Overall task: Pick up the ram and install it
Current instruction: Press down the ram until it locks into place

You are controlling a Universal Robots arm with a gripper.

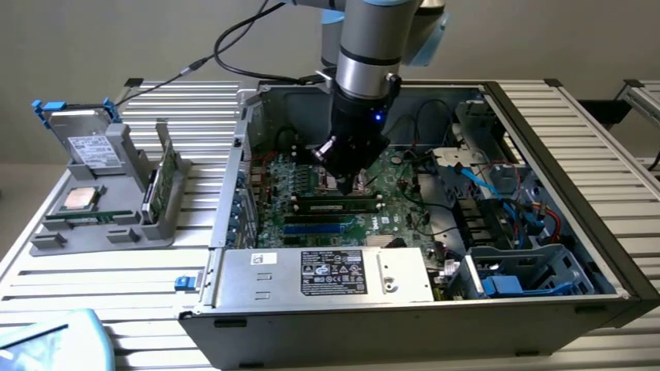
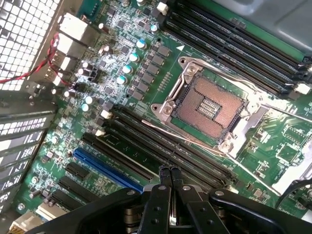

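The gripper (image 1: 345, 182) hangs over the motherboard (image 1: 407, 182), fingers pressed together and empty. A ram stick (image 1: 332, 206) lies seated in a slot just below it — long axis across the exterior view.

End effector (image 1: 345, 182) inside open computer case (image 1: 577, 224), above ram (image 1: 332, 206) on motherboard (image 1: 407, 185)

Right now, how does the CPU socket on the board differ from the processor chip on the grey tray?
Place: the CPU socket sits on the motherboard inside the case; the processor chip lies on the grey tray outside, at the exterior view's left.
Look: the socket shows a coppery contact field in a metal frame; the chip shows a plain silver top.
Both are square.
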